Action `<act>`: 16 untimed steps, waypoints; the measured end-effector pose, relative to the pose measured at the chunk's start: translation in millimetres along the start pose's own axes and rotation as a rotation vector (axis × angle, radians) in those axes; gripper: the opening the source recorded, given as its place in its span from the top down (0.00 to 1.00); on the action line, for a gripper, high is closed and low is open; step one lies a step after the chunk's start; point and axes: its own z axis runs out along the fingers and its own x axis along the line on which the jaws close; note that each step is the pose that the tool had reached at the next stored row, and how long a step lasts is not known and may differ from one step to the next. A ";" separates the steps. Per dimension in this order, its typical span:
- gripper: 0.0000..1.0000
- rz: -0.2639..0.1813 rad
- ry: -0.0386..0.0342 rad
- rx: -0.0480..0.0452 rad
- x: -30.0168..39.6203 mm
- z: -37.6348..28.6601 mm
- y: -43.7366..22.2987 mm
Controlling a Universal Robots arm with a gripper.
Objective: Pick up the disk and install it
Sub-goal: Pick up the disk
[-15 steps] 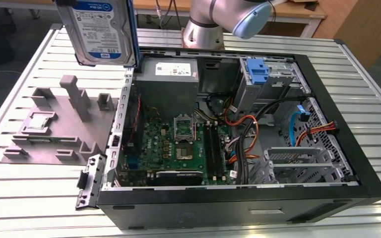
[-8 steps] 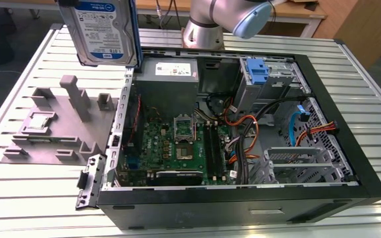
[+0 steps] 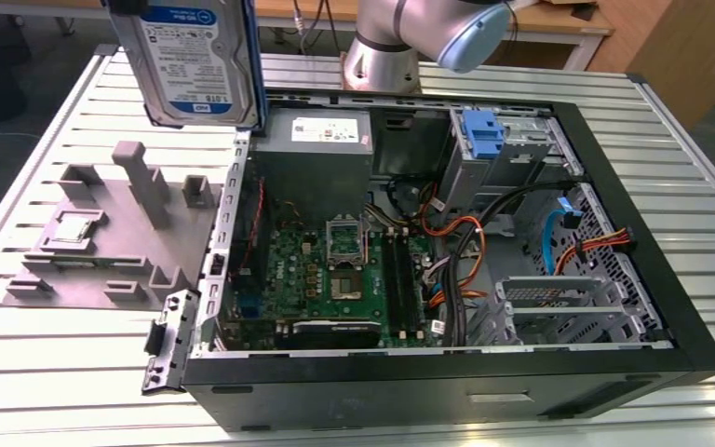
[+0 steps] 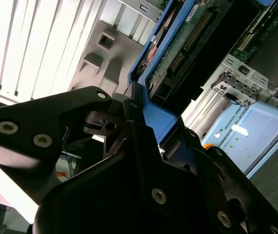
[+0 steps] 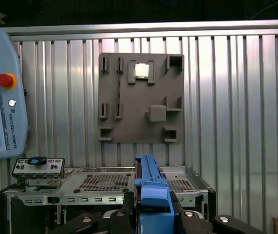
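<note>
The black metal pincer is clamping the blue plastic frame of the disk. The flat, silver, labelled slab is hanging upright above the ribbed metal tabletop, beside the open computer case.

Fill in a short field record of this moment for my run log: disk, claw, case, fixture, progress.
disk: upright, raised above the table, by the case's edge on the exterior view's left
claw: shut on the disk's blue frame
case: open side up on the table, board and cables exposed
fixture: grey, on the table, to the exterior view's left of the case
progress: disk picked up, not yet in the case
</note>
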 end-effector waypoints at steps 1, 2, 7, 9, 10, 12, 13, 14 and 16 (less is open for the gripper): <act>0.64 0.000 0.0000 0.0000 0.1 0.0 -0.5; 0.64 0.000 0.0000 0.0000 0.2 0.0 -1.3; 0.64 0.000 0.0000 0.0000 0.2 0.1 -5.4; 0.64 0.000 0.0000 0.0000 0.2 0.1 -6.6; 0.64 0.000 0.0000 0.0001 0.5 0.2 -7.4; 0.64 0.000 0.0000 0.0000 1.2 0.2 -7.7; 0.64 0.000 0.0000 0.0001 1.5 0.2 -7.8; 0.64 0.000 0.0000 0.0000 1.8 0.1 -7.9; 0.64 0.000 0.0002 0.0001 2.5 0.2 -8.0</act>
